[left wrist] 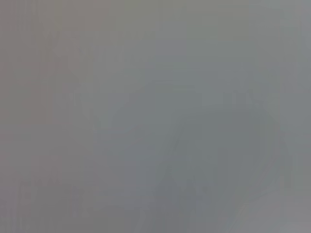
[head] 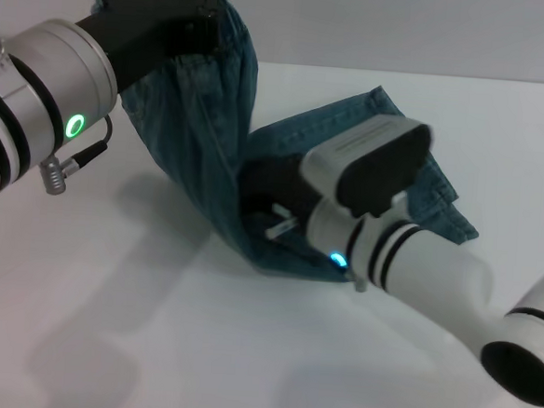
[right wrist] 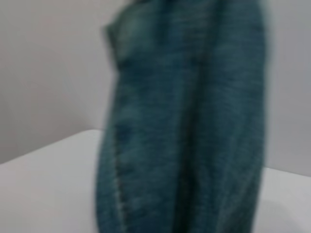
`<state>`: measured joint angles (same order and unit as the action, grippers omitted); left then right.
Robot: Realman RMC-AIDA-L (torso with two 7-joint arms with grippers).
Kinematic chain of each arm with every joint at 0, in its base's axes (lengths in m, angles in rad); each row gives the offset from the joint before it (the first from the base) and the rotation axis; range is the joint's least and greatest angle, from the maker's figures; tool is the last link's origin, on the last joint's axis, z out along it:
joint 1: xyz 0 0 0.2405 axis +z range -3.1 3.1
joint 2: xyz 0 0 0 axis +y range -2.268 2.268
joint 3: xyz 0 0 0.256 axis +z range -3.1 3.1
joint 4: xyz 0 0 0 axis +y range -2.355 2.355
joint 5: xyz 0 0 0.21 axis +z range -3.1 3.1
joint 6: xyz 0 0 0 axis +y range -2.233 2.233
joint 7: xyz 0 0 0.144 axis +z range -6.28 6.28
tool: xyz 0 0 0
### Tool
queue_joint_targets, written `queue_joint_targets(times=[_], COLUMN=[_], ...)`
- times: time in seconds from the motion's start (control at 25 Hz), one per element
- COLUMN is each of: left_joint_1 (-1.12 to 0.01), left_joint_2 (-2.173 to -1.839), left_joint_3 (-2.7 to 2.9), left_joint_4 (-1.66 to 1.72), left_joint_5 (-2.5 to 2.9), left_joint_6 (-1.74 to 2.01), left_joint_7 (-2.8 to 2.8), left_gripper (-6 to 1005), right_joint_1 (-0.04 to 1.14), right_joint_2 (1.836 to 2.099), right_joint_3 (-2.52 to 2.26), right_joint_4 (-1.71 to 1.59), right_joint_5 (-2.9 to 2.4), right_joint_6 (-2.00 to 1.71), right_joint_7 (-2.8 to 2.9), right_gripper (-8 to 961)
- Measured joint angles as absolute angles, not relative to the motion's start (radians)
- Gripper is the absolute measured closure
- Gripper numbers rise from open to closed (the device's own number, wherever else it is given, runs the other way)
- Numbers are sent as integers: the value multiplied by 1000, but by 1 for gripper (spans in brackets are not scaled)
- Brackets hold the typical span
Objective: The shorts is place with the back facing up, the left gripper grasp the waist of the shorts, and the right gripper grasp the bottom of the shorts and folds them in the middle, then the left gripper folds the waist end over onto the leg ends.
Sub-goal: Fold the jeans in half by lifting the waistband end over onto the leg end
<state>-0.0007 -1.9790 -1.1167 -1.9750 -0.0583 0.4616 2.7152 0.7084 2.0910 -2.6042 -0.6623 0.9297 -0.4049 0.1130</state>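
Shorts [head: 201,152]: faded blue-green denim, waist end lifted, pinched by left pincer [head: 196,21]; right pincer [head: 267,204] state unclear.

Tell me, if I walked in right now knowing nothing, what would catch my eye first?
Most likely the shorts, hoisted off the white table at their waist end by the left gripper, so the denim hangs like a tent at the upper left. Next, the right gripper in the middle, reaching low in against the cloth that lies on the table. The right wrist view is filled by hanging denim.
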Motion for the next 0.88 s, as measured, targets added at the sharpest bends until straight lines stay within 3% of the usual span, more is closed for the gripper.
queue_joint_targets(times=[0.44, 0.88], left_joint_1=[-3, -12], left_joint_2=[-1978, -1980], left_joint_3=[-1122, -1118], left_joint_4=[-1973, -1986], left_joint_5=[-58, -58], left_joint_6=[454, 423], left_joint_7=[2715, 2715], left_gripper=[992, 993], right_joint_1=[614, 653], right_joint_2=[2083, 2091], right_joint_3=[-2496, -2594], right_joint_4=[-584, -683], right_joint_5=[922, 926], right_joint_6=[-421, -392], right_joint_7=[111, 112], right_gripper=[923, 921])
